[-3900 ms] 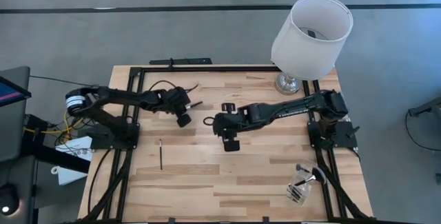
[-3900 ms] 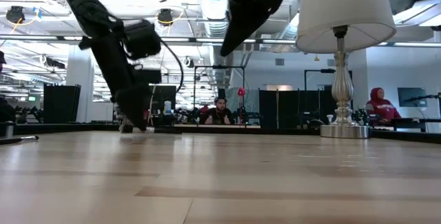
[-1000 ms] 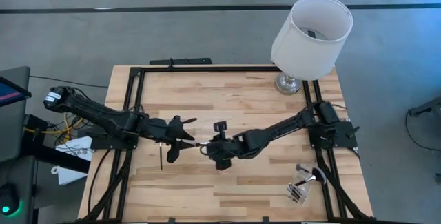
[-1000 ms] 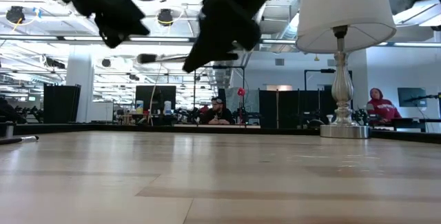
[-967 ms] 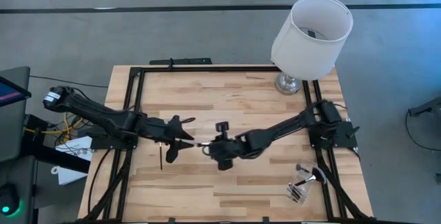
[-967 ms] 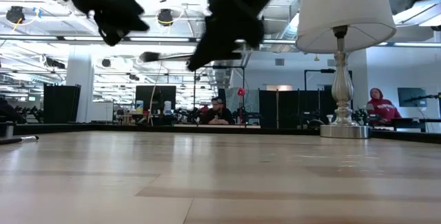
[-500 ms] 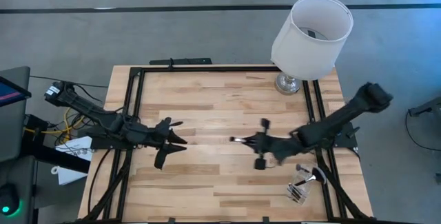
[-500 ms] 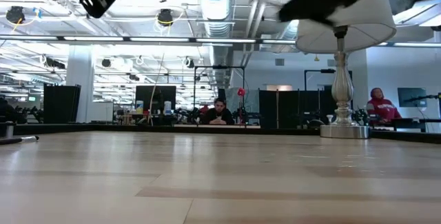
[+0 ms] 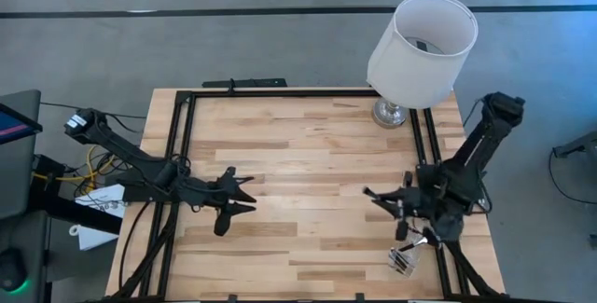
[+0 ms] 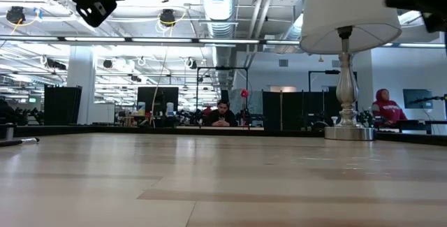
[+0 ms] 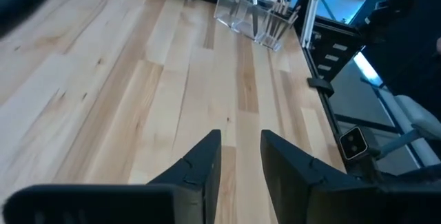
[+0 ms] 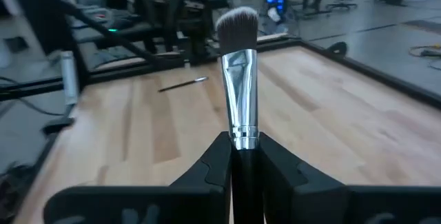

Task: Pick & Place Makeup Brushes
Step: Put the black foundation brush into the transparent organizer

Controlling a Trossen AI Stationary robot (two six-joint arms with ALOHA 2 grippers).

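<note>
Across the wooden desk (image 9: 308, 154), ringed by a black frame with a white-shaded lamp (image 9: 422, 44) at its far right corner, the work is mid-delivery. The right gripper (image 9: 384, 200) is clenched on a silver-ferruled makeup brush (image 12: 238, 93), bristles pointing forward, and hangs just beside the clear organizer (image 9: 408, 253) at the near right edge, where other brushes already stand. The left gripper (image 9: 244, 194) hovers over the left half, fingers (image 11: 200, 169) a little parted and grasping nothing. One more thin brush (image 12: 183, 83) lies on the desk beyond it.

Next, by my reading, the right arm must tip the brush handle-down and line it up over an organizer slot before letting go.

A second earlier both grippers met at mid-desk with the brush between them; since then the right arm has carried it off and the left has drawn back.
</note>
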